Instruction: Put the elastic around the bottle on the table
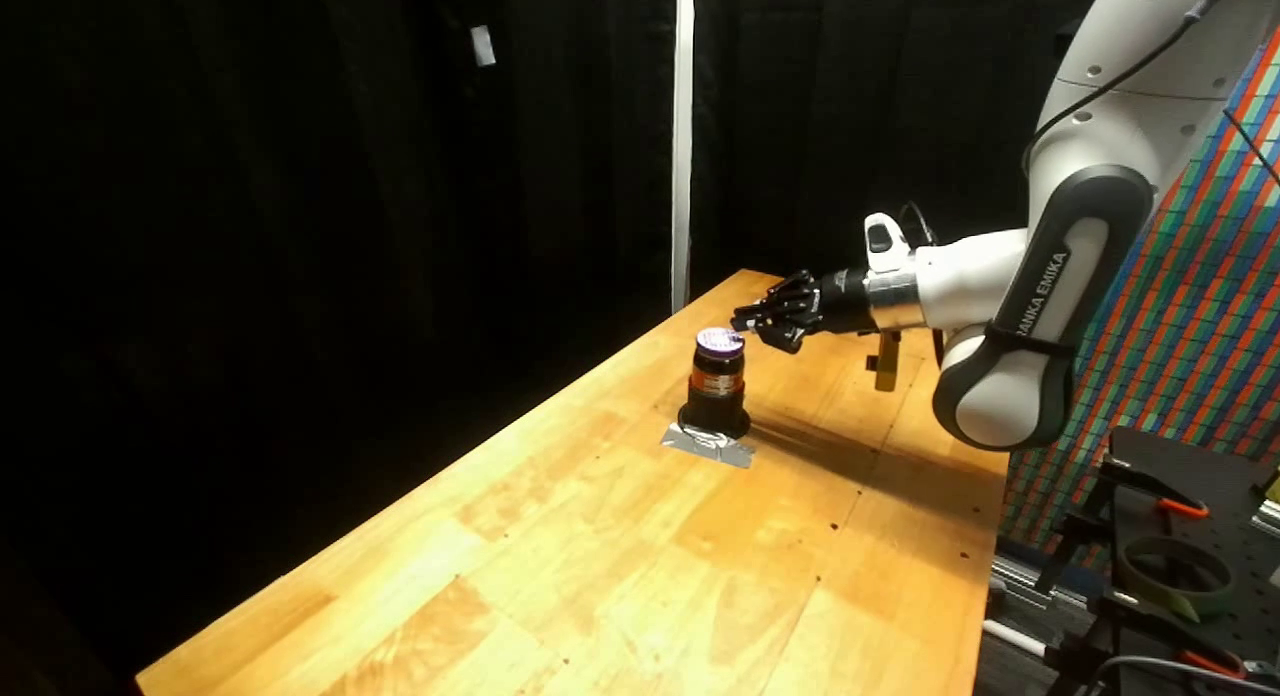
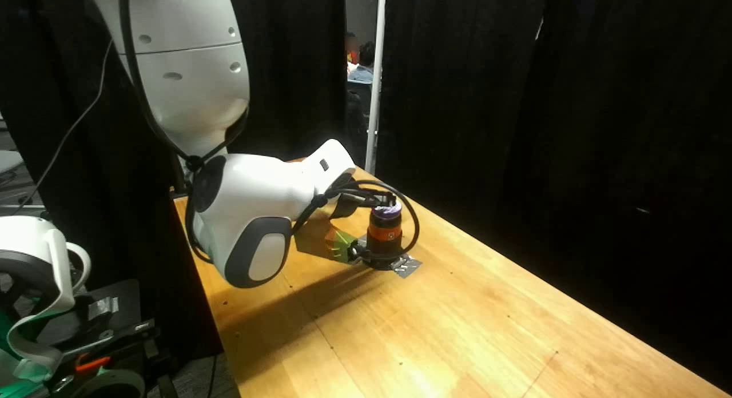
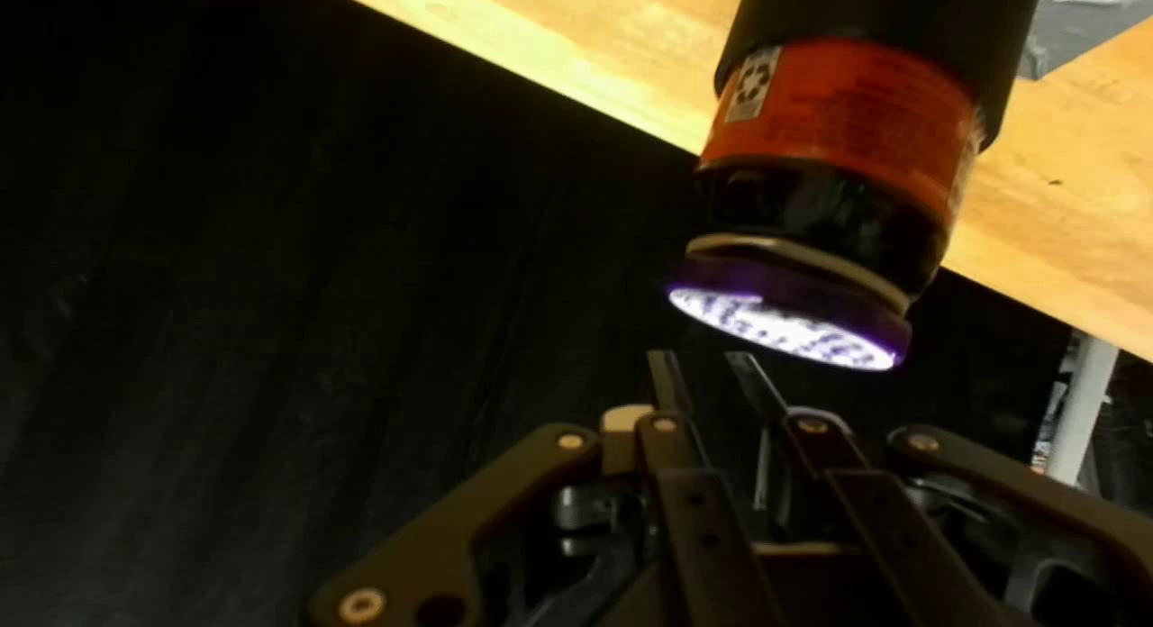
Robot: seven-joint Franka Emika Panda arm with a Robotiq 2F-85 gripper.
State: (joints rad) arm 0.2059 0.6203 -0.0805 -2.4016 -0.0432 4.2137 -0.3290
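The tool point(image 3: 704, 368) is not clenched: in the wrist view its two slim fingers point(image 3: 668, 386) are held nearly parallel, and only a narrow gap is left between their tips, through which the dark background is seen. Whether something thin is gripped deeper between the fingers cannot be told. The fingertips are placed near the lid point(image 3: 784, 326) of the bottle point(image 3: 811, 199); if the lid is touched, this cannot be decided from the views.

The bottle is kept upright on the desk point(image 1: 600, 536), with its lower part surrounded by a round black holder point(image 1: 715, 408). At the foot of this holder, a creased strip of shiny grey tape point(image 1: 708, 444) is laid on the wood. The desk is composed of light joined planks, marked by small dark holes. The bottle is dark and glossy, and it is wrapped by an orange label point(image 3: 847, 104). The lid is round and flat, with a purple rim and a pale top covered by dark marks, which cannot be read. Just under the lid, a thin tan band point(image 3: 797, 252) is seen across the neck; whether it is the elastic or a part of the neck cannot be told.

In an exterior view the bottle is seen through a loop of black cable point(image 2: 418, 221), whose line is hard to follow before the dark holder. A yellow-green object point(image 2: 338, 243) near the holder is hard to make out. The white arm point(image 2: 257, 180) is cut off by the upper edge in both exterior views, and the holder is cut off in the wrist view.
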